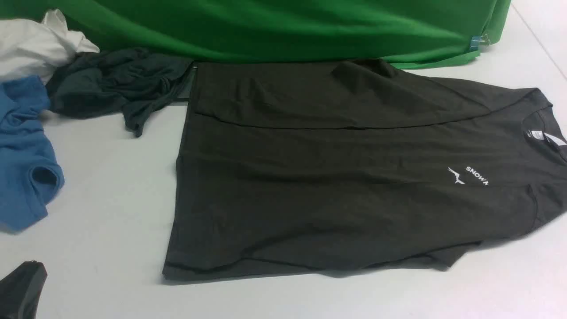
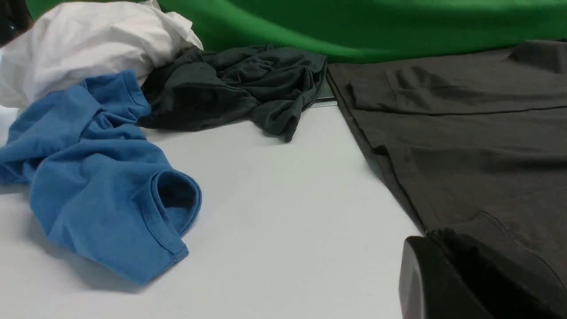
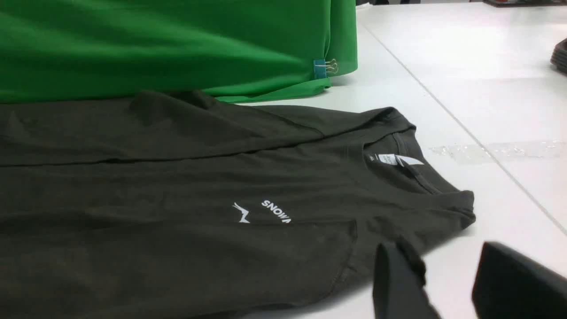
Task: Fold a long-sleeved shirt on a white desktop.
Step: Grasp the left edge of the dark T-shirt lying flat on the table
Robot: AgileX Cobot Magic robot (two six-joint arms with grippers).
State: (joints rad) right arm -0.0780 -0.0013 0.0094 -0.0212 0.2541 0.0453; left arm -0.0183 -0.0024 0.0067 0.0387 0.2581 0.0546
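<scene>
White desktop (image 1: 102,208), matte, under both arms.

Nearest: my left gripper (image 1: 21,288). Only its dark tip shows in the front view's corner. The jaws are closed with nothing in them, well apart from the long-sleeved shirt (image 1: 332,190), whose hem corner lies to its right.

My right gripper (image 3: 443,270) is outside the front view. Its wrist view shows the jaws parted over bare desktop, just beside the shirt's near shoulder. Neither finger (image 3: 396,279) touches the cloth.

The shirt lies flat, chest up, hem toward my left and collar toward my right, with the far side folded in over the body. The lettering (image 1: 477,176) and neck label (image 1: 547,138) are visible. The collar end is cut off by the front frame.

Farther left lie a bunched blue garment (image 1: 22,168), a slate-grey garment (image 1: 110,84) and a white cloth (image 1: 31,48). The green backdrop (image 1: 288,26) is farthest.
</scene>
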